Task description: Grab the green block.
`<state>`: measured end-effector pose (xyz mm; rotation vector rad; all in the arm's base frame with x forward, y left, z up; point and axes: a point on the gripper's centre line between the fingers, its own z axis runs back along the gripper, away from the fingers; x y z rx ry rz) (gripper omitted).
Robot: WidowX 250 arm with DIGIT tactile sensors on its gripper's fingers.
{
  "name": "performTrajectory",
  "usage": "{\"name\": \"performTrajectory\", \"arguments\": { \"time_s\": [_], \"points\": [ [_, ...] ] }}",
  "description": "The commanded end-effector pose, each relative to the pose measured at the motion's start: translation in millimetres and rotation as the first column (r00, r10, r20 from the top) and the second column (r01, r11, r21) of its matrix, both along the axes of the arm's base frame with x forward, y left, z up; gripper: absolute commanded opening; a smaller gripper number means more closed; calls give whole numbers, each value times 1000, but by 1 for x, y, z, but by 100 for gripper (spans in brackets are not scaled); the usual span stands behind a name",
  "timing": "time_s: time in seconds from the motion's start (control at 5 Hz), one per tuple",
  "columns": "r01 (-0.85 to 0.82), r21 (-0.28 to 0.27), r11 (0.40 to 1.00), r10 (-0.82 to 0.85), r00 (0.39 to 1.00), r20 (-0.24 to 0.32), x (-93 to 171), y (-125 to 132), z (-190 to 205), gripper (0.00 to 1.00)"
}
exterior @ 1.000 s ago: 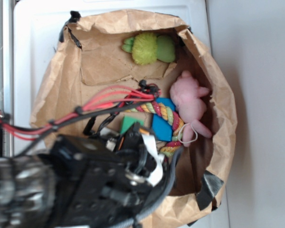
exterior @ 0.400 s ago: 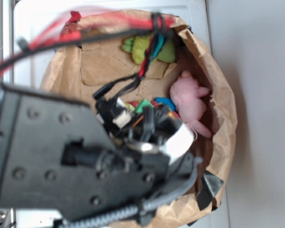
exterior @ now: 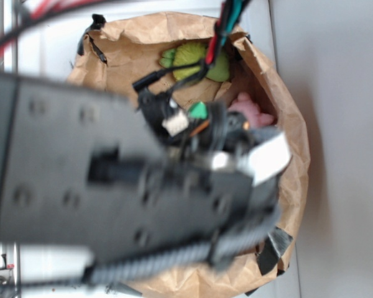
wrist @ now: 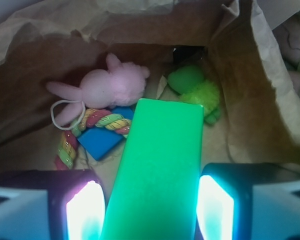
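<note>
Only wrist view shows fingers [wrist: 82,210] clamping the green block [wrist: 160,165].

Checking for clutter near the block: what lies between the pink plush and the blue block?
In the wrist view, the colourful rope lies between the pink plush and the blue block.

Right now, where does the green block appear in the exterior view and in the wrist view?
Exterior view: only a small green corner of the green block shows above the blurred arm, upper middle, inside the paper bag.
Wrist view: the green block fills the lower centre, lying between the two fingers of the tool.
Shared landmark: the pink plush toy, which lies in the bag in both pictures.
</note>
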<state>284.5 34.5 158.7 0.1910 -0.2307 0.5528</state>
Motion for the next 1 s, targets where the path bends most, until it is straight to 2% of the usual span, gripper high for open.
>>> {"name": "performTrajectory", "arguments": {
  "time_s": [0.0,0.2,0.6,0.8],
  "points": [
    [90,-91,992,-89,996,14,-9,29,51,0],
    [137,-145,980,-132,990,42,-22,36,58,0],
    [157,-202,967,-141,986,92,-32,30,63,0],
    [162,-149,975,-136,976,172,-33,8,52,0]
  ]
}}
